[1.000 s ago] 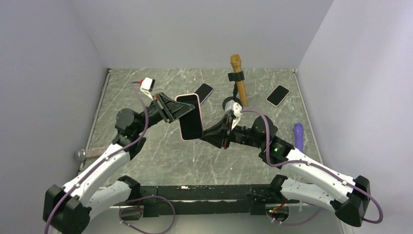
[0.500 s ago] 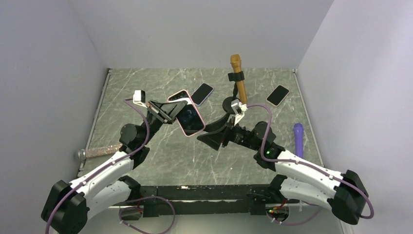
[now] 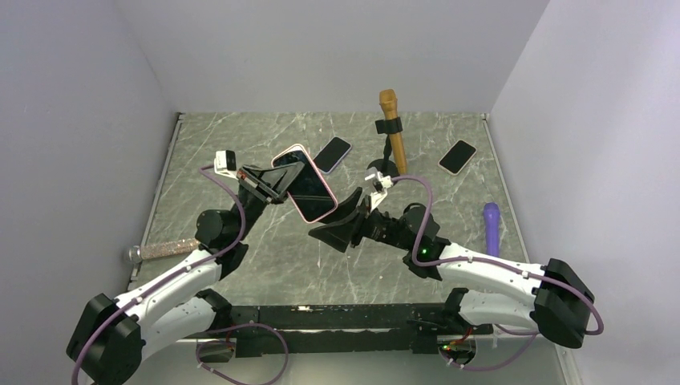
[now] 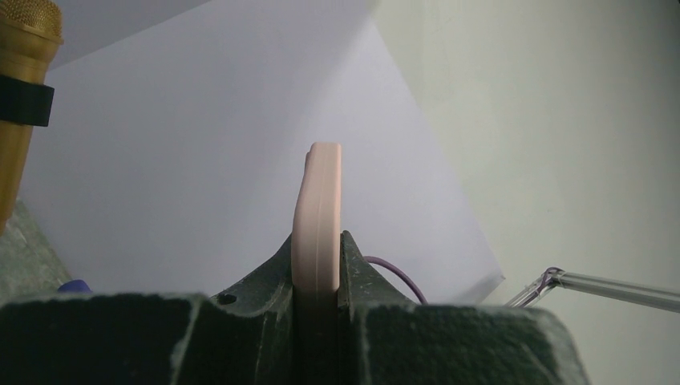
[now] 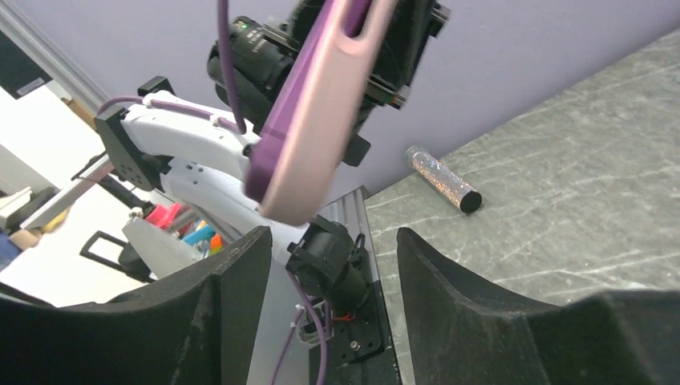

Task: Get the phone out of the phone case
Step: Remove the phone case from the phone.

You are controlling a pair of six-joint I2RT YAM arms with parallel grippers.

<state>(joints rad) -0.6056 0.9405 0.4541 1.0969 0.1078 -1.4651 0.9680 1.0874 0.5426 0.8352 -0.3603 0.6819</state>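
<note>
My left gripper (image 3: pixel 277 180) is shut on a phone with a dark screen in a pink case (image 3: pixel 304 184) and holds it tilted in the air above the table. In the left wrist view the case (image 4: pixel 317 216) shows edge-on, clamped between my fingers (image 4: pixel 317 265). My right gripper (image 3: pixel 341 220) is open and empty, just below and right of the phone's lower end, not touching it. In the right wrist view the case's pink side edge hangs above the gap between my open fingers (image 5: pixel 329 241).
On the marble table (image 3: pixel 240 136) lie two other phones (image 3: pixel 333 153) (image 3: pixel 457 156), a gold microphone (image 3: pixel 392 128) on a stand, a purple cylinder (image 3: pixel 491 224) at right and a glitter tube (image 3: pixel 164 249) at the left edge.
My left arm drew back and tilted the phone from upright to slanting, up and left. My right gripper came left and nearer, under the phone's lower end, and opened.
</note>
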